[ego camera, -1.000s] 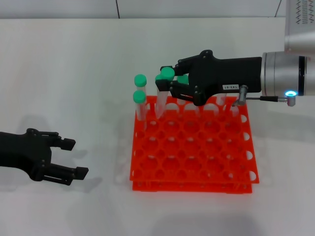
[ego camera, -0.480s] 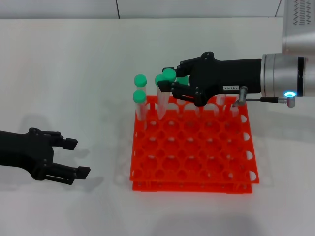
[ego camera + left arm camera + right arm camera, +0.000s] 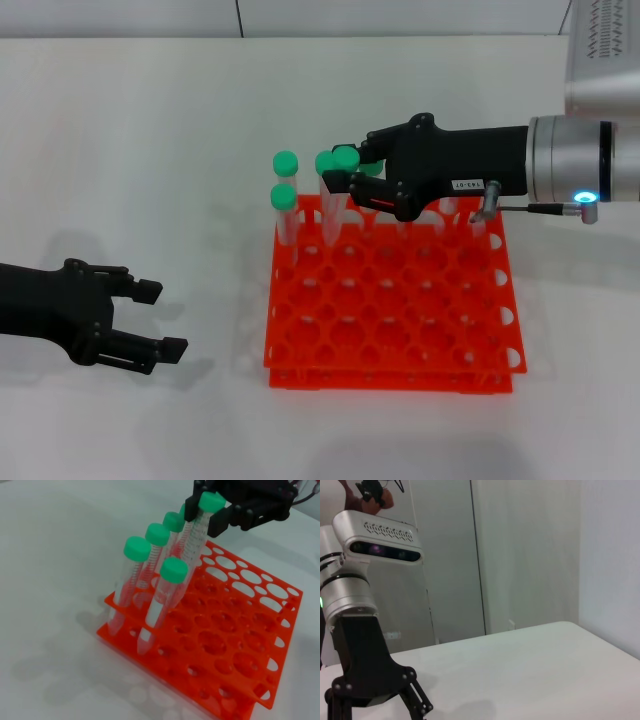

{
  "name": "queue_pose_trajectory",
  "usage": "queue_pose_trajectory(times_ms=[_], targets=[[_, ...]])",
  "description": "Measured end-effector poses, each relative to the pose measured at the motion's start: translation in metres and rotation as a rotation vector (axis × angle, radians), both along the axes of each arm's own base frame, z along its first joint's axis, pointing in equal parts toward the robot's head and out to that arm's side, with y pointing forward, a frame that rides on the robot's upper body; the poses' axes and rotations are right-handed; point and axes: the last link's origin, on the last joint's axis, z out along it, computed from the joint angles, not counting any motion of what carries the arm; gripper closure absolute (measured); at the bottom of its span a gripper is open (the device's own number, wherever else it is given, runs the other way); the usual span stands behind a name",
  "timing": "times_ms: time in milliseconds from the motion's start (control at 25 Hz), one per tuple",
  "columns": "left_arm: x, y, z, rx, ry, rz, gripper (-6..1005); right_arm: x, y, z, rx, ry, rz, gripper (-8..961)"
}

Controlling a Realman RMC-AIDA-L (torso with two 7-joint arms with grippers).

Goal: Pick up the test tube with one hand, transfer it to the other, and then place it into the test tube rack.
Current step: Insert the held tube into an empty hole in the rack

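Right pincer [image 3: 345, 178] reached in from the right over the far edge of the test tube rack [image 3: 390, 300], its fingers clamped on the test tube [image 3: 200, 530] just below the green cap. Tube leaned slightly; its lower end sat down among the far-row holes, though whether it reached the lower tier could not be told. Small white label showed on the pincer body, blue light on the silver arm behind it.

Rack was orange-red, two-tiered, resting on the white counter [image 3: 150, 150]. Five other green-capped tubes [image 3: 134, 575] stood in its far left corner, all tilted, one of them [image 3: 162, 600] in the second row nearer than the rest. The held tube stood within that cluster, its cap close beside a neighbour's.

Left pincer [image 3: 160, 320] lay low over the counter at near left, well apart from the rack, fingers spread and holding nothing. The right wrist view caught it from farther off, against the room's pale wall.
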Motion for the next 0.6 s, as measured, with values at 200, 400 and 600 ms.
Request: queue_pose_trajectory(times_ms=[200, 400, 600], targets=[[0.0002, 0.0001, -0.0003, 0.001, -0.001, -0.002, 115, 0.0013, 0.0015, -0.0018, 0.001, -0.005, -0.008, 690], [-0.0001, -0.0001, -0.0006, 0.001, -0.001, -0.001, 115, 0.0016, 0.0014, -0.0036, 0.002, -0.013, -0.007, 690], [0.0, 0.0002, -0.0006, 0.003, -0.001, -0.002, 115, 0.0042, 0.0013, -0.0049, -0.002, -0.018, -0.014, 691]])
